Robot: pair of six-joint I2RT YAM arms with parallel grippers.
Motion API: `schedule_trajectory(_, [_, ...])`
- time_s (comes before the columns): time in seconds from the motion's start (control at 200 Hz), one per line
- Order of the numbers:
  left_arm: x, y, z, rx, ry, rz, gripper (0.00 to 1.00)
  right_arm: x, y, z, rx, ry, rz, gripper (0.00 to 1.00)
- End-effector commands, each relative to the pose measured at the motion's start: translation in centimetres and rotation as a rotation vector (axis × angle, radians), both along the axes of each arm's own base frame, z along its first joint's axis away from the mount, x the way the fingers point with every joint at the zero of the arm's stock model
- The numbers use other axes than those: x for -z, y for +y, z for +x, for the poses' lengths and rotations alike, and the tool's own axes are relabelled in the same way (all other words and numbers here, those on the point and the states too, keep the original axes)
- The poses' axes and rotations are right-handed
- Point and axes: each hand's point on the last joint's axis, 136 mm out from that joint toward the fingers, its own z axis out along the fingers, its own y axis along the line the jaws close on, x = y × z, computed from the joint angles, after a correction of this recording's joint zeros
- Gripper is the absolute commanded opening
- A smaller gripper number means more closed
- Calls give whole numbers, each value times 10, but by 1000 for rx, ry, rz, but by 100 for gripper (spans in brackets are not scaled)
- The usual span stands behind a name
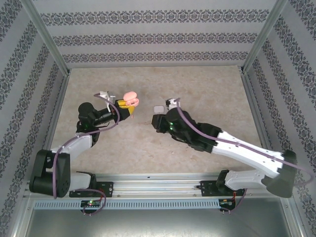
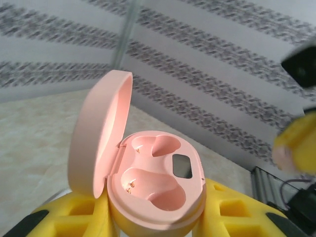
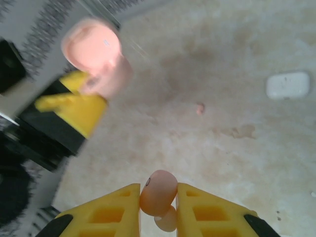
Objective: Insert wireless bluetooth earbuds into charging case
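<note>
Step in hand: 1st bud is gripped and the case is presented, but nothing's inserted yet.

L gripper (image 2: 155, 222) is clamped on the base of the pink charging case (image 2: 155, 182), holding it up off the bench (image 1: 207, 89). The lid (image 2: 98, 133) stands open at 9 o'clock of the base. Both sockets (image 2: 148, 187) look empty, w/ contact pins showing.

R gripper (image 3: 158, 202) is closed on one pale-pink earbud (image 3: 158, 190), pinched between its yellow fingers (image 3: 106, 210), w/ a bit of the bud poking out below. From that wrist cam the case sits up at 10 o'clock, blurred and well apart. In the top view the case is at approx 11 o'clock of bench centre, w/ the R arm's tip off to its 3 o'clock and a clear gap between.

2nd earbud (image 3: 200, 108) lies loose on the bench at 1 o'clock of the held bud. A white case (image 3: 288, 85) lies further out at 2 o'clock; prob. not part of this job.

Next move, as I read it: close the gap and bring the bud over one socket. Can't tell which socket fits this bud, so check its orientation. Lower till it seats, then let go, w/ the L gripper keeping the case steady. The bud is tiny and smooth, so it could twist in the pinch. After that, fetch the 2nd bud.
</note>
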Motion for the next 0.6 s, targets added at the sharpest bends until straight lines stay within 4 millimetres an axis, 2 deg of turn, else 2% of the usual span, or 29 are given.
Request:
schedule_trajectory(0.0, [-3, -21, -27, 52, -120, 78, 12, -21, -10, -7, -13, -70, -41, 21])
schedule_trajectory(0.1, [-3, -34, -45, 73, -163, 112, 12, -38, -2, -15, -65, -93, -35, 21])
schedule_trajectory(0.245, [-4, -38, -58, 61, -183, 120, 12, -60, 20, -25, -144, -139, -30, 21])
schedule_trajectory(0.465, [0, -38, -64, 45, -176, 153, 12, -59, 47, -22, -204, -135, -71, 21])
schedule_trajectory(0.595, [0, -37, -62, 32, -174, 154, 12, -55, 55, -18, -203, -127, -77, 22])
